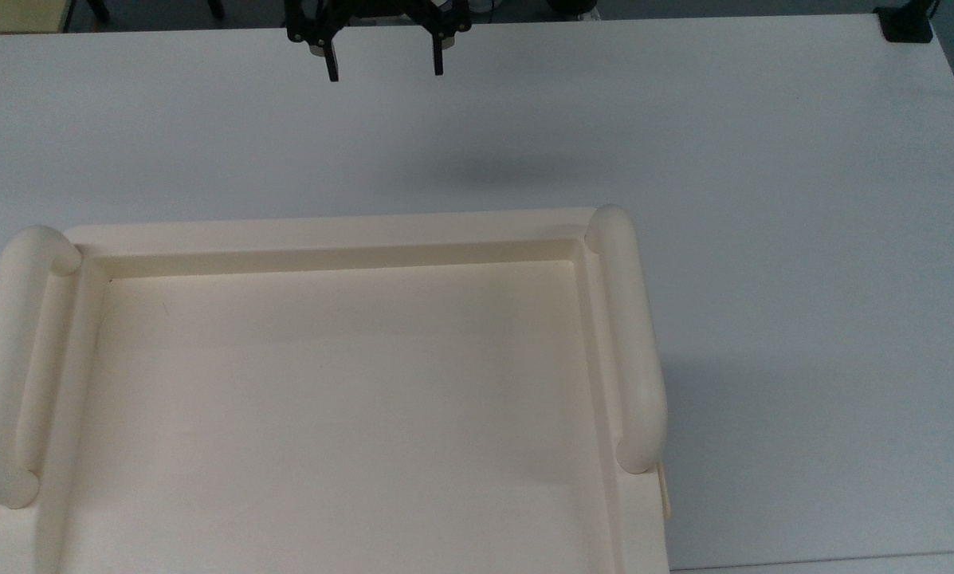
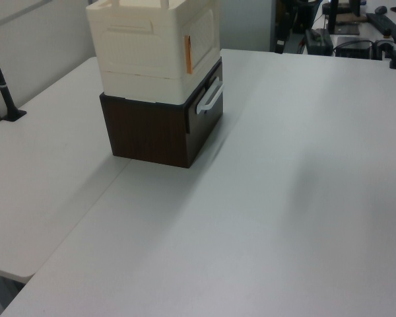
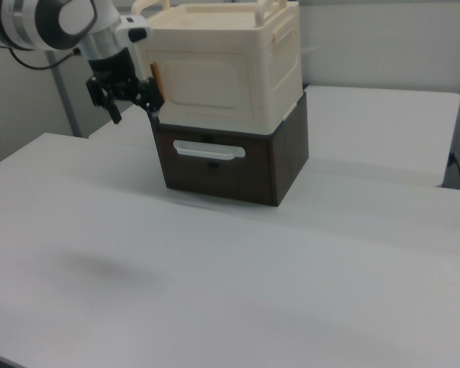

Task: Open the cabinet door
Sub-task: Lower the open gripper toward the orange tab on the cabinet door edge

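— Cream plastic all over: the cabinet (image 3: 226,65) sits on a dark wooden drawer box (image 3: 230,161) on the white table (image 1: 763,199). Where is the door?

— On the front face, above the drawer's white handle (image 3: 208,151). I see the door (image 3: 203,80) as a panel with a raised rim, flush and closed. In the left view an orange strip (image 2: 189,54) runs down one edge of that face.

— How will it handle?

— I judge it light and stiff, thin plastic, smooth enough to slip between the fingers. A hard pull could drag the whole cabinet along, since it merely rests on the drawer box.

— Where do I take hold?

— I would go for the door's free edge, by the strip, and pull gently outward. I cannot tell from here which side carries the hinge.

— And the claw?

— My gripper (image 1: 383,65) hangs in the air with its two fingers spread wide, holding nothing. In the right view it is just beside the cabinet's front corner, at the right view's left (image 3: 132,100).
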Motion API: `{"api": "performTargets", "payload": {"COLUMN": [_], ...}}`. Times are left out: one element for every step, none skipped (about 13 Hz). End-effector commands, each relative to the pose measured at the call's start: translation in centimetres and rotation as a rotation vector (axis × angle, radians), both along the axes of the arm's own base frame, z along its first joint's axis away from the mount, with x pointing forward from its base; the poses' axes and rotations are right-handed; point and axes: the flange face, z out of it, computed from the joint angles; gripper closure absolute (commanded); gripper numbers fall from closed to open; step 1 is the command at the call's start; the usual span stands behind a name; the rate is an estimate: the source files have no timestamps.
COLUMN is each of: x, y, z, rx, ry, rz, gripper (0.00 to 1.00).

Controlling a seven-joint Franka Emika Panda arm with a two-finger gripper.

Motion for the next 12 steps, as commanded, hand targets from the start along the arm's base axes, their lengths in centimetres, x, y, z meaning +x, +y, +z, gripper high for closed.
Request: {"api": "performTargets", "payload": {"x": [0.4,1.1,2.0,2.5,3.0,3.3,4.2,5.1,5.8,6.4,7.0,7.5], "y": [2.4,3.1,4.0,4.9,5.2,6.2,6.5,6.6,7.3,7.7,7.8,8.0], "z": [1.9,2.9,3.3,3.6,3.8,4.2,3.5,2.6,1.9,1.2,0.5,0.2], "rx": [0.033,0.043,0.055,0.065,0.076,0.085,0.094,0.113,0.143,0.167,0.181,0.198], "ry": [-0.128,-0.217,-0.297,-0.355,-0.408,-0.462,-0.489,-0.513,-0.542,-0.566,-0.586,-0.615], "rz": [0.023,0.030,0.041,0.053,0.055,0.069,0.069,0.063,0.059,0.052,0.044,0.035], "gripper": [0.12,0.25,0.31,0.31,0.31,0.31,0.30,0.30,0.31,0.37,0.43,0.49]}}
